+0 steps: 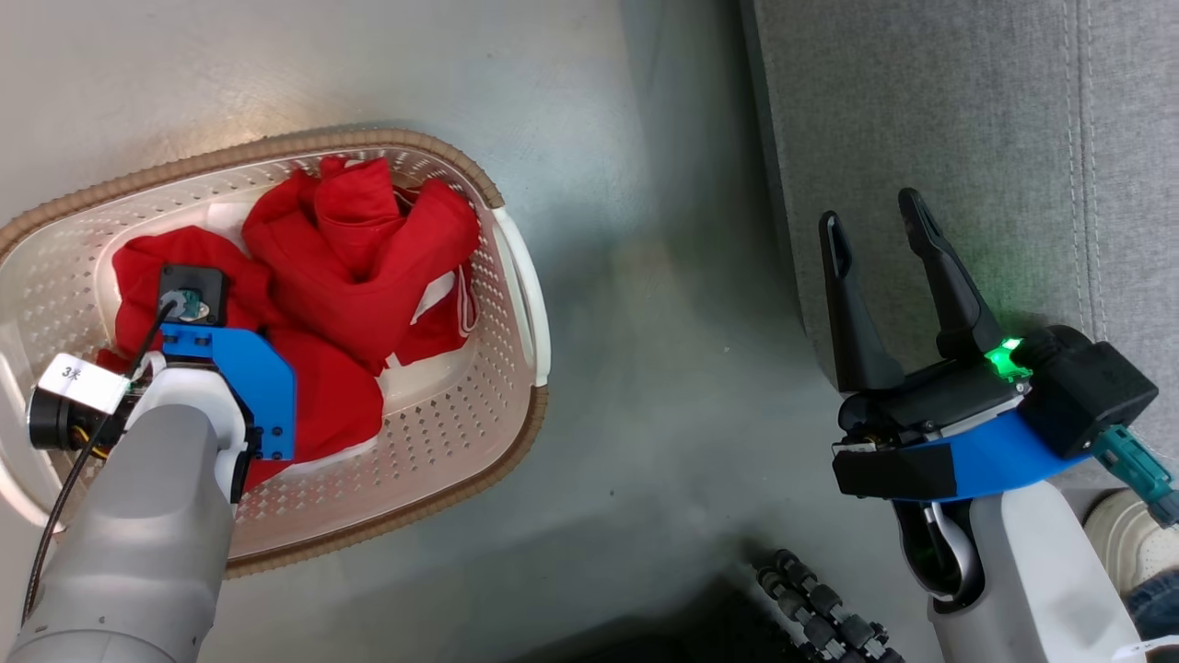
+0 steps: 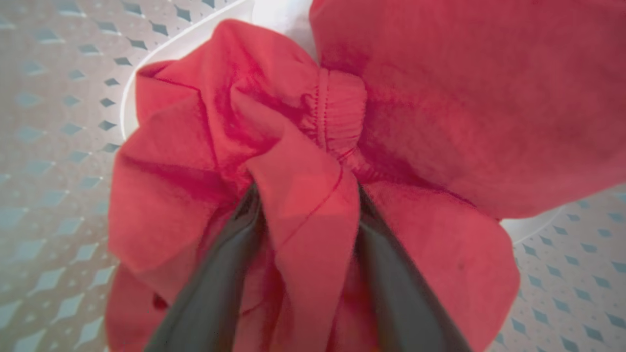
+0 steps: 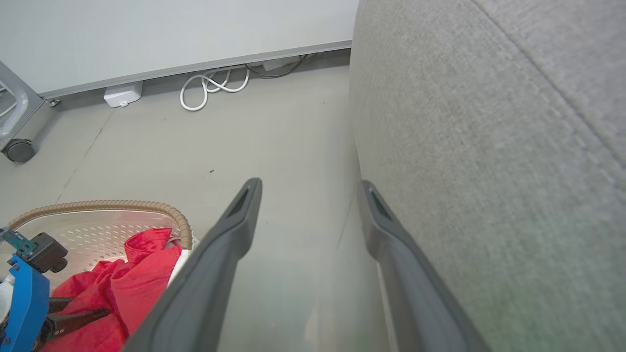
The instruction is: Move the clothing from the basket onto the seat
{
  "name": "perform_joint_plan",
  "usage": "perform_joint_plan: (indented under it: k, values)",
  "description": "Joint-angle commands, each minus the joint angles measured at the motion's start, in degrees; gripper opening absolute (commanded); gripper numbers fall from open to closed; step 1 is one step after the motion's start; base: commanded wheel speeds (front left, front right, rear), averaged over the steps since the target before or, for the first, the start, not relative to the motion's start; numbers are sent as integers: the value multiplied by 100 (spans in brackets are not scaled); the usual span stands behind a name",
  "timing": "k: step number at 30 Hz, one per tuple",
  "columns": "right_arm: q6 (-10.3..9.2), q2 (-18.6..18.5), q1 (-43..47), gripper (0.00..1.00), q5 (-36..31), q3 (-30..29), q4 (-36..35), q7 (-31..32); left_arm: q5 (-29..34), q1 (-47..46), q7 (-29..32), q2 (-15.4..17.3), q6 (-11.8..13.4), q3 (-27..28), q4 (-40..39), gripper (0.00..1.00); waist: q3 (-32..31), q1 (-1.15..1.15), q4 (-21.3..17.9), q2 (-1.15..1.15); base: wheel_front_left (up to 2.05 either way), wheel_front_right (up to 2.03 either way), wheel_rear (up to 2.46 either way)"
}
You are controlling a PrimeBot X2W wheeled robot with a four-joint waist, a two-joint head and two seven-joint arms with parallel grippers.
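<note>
The left end effector (image 2: 307,195) is down inside the basket (image 1: 368,140), its two dark fingers (image 2: 215,283) still open but starting to close on a raised fold of the red clothing (image 1: 359,267) between them. More fabric bunches on both sides of the fingers, and a gathered elastic hem sits just beyond the tips. Around the heap, the left wrist view shows the basket's perforated cream wall close on both sides. In the head view, the left wrist and forearm cover the near part of the pile. All of the clothing lies in the basket, with white parts showing at the pile's right edge beside the white handle.

The right end effector (image 1: 870,210) hangs spread and holds nothing, fingers pointing along the front edge of the seat (image 1: 930,110). In the right wrist view its inner finger is over bare floor (image 1: 645,414) and its outer finger is just beside the grey upholstery.

A strip of bare floor separates the basket's handle side from the seat's rounded front. The seat's surface, with its stitched seam, runs on to the right. At the bottom of the head view, a segmented black object (image 1: 820,608) lies on the floor near the right arm. Farther off, along the wall, are a coiled white cable (image 3: 210,90) and a caster (image 3: 18,150).
</note>
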Motion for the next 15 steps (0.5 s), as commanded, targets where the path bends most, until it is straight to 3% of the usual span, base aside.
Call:
perform_joint_plan:
  k: [1,15]
  values:
    - [3,-6,-85,100,39,8,4,-23,-41,-78,22,33,-24,-3,28,0,-7,-1,-33,0,0,0,0]
    - [3,-6,-122,100,63,48,72,-24,-155,100,-237,46,-267,-95,137,0,-223,-1,-26,0,0,0,0]
